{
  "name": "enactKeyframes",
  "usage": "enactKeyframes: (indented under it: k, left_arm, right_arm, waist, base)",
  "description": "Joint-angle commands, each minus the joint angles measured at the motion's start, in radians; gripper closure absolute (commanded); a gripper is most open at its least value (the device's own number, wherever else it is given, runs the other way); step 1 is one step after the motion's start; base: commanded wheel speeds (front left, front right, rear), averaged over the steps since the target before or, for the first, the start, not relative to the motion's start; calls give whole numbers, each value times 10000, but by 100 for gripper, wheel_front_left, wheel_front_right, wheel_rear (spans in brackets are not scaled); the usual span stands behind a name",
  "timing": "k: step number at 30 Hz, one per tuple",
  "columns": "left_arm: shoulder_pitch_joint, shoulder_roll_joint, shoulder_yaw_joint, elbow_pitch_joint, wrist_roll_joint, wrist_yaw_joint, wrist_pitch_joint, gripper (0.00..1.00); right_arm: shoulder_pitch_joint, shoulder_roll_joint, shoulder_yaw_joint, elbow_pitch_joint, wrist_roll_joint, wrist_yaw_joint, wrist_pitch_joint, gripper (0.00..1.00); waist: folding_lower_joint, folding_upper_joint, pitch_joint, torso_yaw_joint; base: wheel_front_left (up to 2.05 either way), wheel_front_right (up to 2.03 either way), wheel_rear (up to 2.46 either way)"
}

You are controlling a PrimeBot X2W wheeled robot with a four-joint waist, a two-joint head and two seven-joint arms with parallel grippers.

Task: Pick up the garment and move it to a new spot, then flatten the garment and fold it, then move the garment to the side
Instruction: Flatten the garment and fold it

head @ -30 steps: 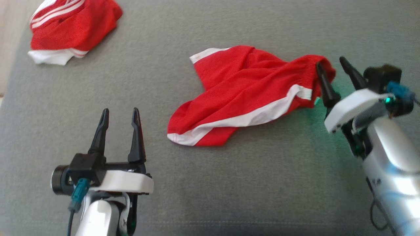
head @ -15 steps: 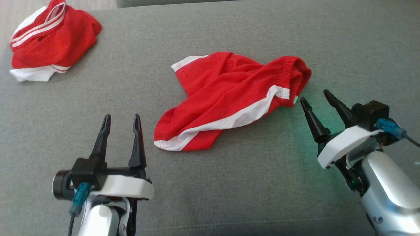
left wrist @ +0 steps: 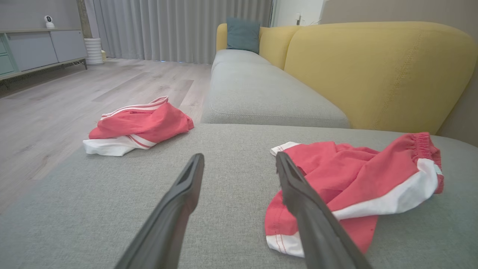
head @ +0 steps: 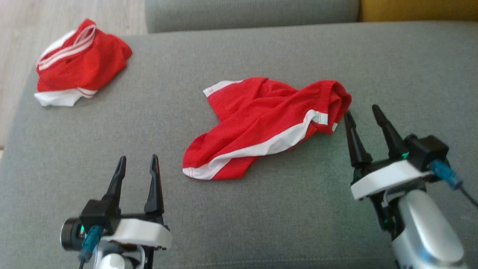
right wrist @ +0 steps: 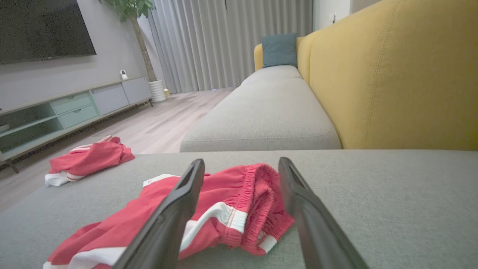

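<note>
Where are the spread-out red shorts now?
Head view: red shorts at centre of the grey cushion, waistband beside the right claw, right of the bundled red garment.

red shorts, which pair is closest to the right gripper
The middle pair, waistband just beside the right gripper; the bunched pair lies far left.

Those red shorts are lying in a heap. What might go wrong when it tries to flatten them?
1. The red shorts lie bunched, waistband folded over near the open right gripper; a pinch there might catch several layers, so they would not spread flat.
2. The sofa cushion looks soft; fingers could snag its fabric with the cloth.
3. A second red garment sits by the cushion's far left corner; it might be mistaken for the target.
</note>
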Motion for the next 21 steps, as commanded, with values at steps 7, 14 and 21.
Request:
enactKeyframes:
  k: [7,14,21]
  left_arm:
    - [531,10,369,-383,-339,154,-92,0]
    - [885,10,214,-414,-526,343,-92,0]
    - [883,10,156,-386,-534,394,-92,0]
  right_arm:
    - [981,741,-623,-1249,-867,-9,-144,0]
    - [1615,936,-1104,-1767,-1228,-9,-82,0]
    - [1883,951,-966,-1775,-1125,-9,-92,0]
  waist:
    - [0,-1,-913,-83]
    - [0,-1,-1134,-43]
    - [0,-1,-1200,-4]
  base:
    - [0,0,0]
    - [0,0,0]
    - [0,0,0]
